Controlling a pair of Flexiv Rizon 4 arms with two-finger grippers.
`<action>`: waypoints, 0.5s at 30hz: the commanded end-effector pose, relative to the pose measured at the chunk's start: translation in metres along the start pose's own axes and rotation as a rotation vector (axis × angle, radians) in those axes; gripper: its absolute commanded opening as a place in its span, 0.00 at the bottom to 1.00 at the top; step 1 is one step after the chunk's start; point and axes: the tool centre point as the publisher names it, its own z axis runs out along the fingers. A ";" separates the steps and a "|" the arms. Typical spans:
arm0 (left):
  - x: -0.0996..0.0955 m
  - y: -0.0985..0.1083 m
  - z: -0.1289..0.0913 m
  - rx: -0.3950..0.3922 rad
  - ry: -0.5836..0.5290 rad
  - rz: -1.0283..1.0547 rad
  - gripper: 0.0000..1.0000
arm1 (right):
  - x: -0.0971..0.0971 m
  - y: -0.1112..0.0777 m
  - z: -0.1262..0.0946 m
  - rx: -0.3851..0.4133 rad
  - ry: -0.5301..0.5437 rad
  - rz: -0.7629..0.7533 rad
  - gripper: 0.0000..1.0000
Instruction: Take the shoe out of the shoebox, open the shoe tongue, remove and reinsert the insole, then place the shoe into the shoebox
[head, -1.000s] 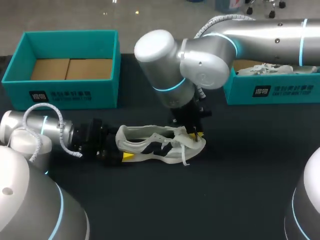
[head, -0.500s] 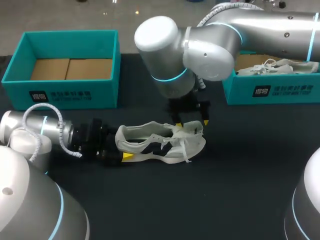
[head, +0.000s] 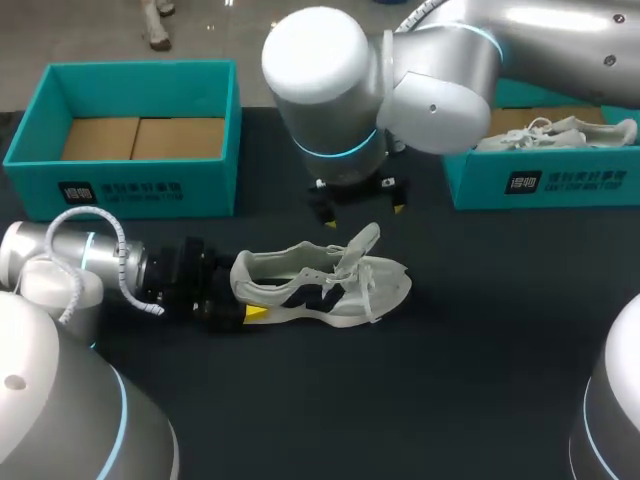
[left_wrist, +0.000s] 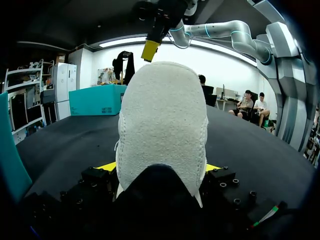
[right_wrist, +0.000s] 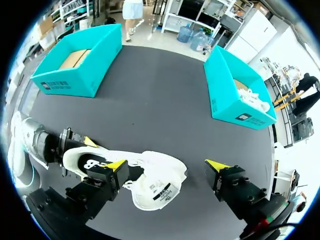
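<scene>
Here, left tool apparently clamps shoe heel; right tool gapes above, shoebox behind.

1. Right arm: bulbous, glossy silver-white joint housings joined to a straight silver tube. Thin cyan light rings mark the joints, and small dark fastener dots sit along the tube.
2. Left arm: the same silver-white finish, with one cyan ring. A ribbed pale-grey cable arcs over it, far side to near side.
3. Base shells: large rounded silver domes at near left and near right, each edged by a cyan band.
4. Right gripper: blocky matte-black fingers ending in wedge-shaped bright yellow tips.
5. Left gripper: black finger blocks studded with socket-head screws, with yellow tips.
</scene>
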 end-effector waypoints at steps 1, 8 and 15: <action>0.000 0.003 0.001 -0.001 -0.002 0.001 0.00 | 0.004 0.001 -0.019 -0.079 0.102 -0.127 1.00; 0.000 0.003 0.001 -0.001 -0.002 0.001 0.00 | 0.047 -0.005 -0.047 -0.279 0.346 -0.786 1.00; 0.000 0.003 0.001 -0.001 -0.002 0.001 0.00 | 0.058 -0.013 -0.046 -0.235 0.309 -0.924 1.00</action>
